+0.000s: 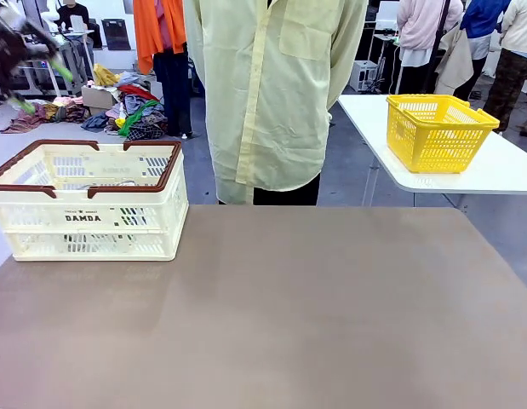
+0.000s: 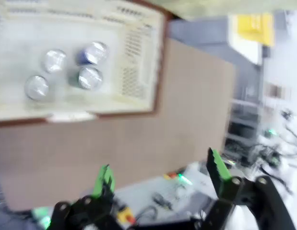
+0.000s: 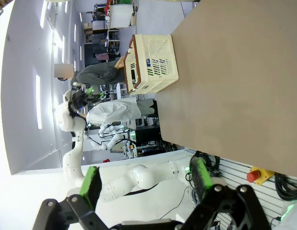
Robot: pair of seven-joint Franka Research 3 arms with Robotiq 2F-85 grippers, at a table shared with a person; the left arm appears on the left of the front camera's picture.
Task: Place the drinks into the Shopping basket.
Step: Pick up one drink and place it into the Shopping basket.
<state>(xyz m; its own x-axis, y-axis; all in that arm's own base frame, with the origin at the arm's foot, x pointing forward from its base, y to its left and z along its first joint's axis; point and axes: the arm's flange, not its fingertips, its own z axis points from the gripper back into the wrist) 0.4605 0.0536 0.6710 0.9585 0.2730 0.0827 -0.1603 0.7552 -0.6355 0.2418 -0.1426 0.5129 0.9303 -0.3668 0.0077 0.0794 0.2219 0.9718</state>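
At the far left of the front view our left gripper (image 1: 29,68) hung high above the floor beside the table, blurred, its green pads apart and nothing between them. Its wrist view showed the same: fingers (image 2: 104,179) spread wide and empty, looking down from above the basket (image 2: 155,62). We judged it was up there because its part of the work was over, lifted free of the rim so nothing could catch.

The basket (image 1: 93,209) sat at the table's left far corner, near the left arm's side, which suited drops from above. Inside it stood four cans (image 2: 90,76), silver tops up, bunched together toward one end; one showed a blue side, the rest were too blurred to tell. We saw no cans on the table (image 1: 289,315), so we took the task as finished or nearly so.

A person in a pale yellow shirt (image 1: 272,85) stood at the far edge, near the middle, hands not visible. Further right, a yellow basket (image 1: 436,129) stood on a separate white table (image 1: 501,166), well apart from ours.

Our right gripper (image 3: 146,187) was also spread and empty, held off the table's near side. Nothing stood in either arm's way.
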